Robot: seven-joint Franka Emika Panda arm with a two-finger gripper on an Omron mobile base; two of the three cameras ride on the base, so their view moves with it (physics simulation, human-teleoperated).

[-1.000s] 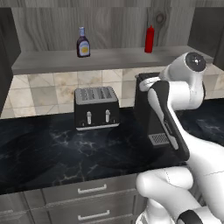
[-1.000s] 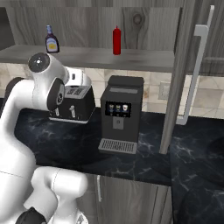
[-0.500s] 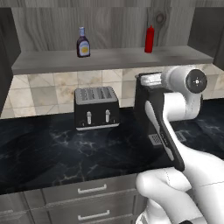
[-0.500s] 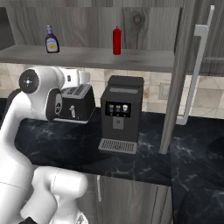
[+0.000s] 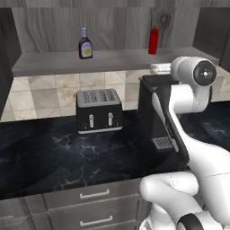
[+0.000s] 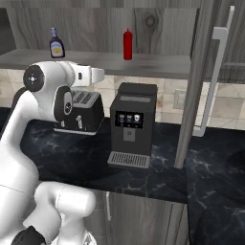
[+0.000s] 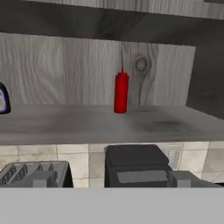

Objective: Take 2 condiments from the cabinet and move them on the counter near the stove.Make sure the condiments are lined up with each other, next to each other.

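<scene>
Now aimed at red squeeze bottle (image 7: 121, 92), upright on cabinet shelf (image 7: 109, 124), straight ahead and slightly above claw (image 6: 98, 75); claw wide open, empty; brown bottle (image 7: 3, 99) off left.

Arm: white, rising from the base, elbow bent sharply, forearm folded back upward.
Wrist: raised, hand held level and pointing forward.
Gripper (image 6: 99, 74): at the hand's front end; jaws spread wide, holding nothing.
</scene>
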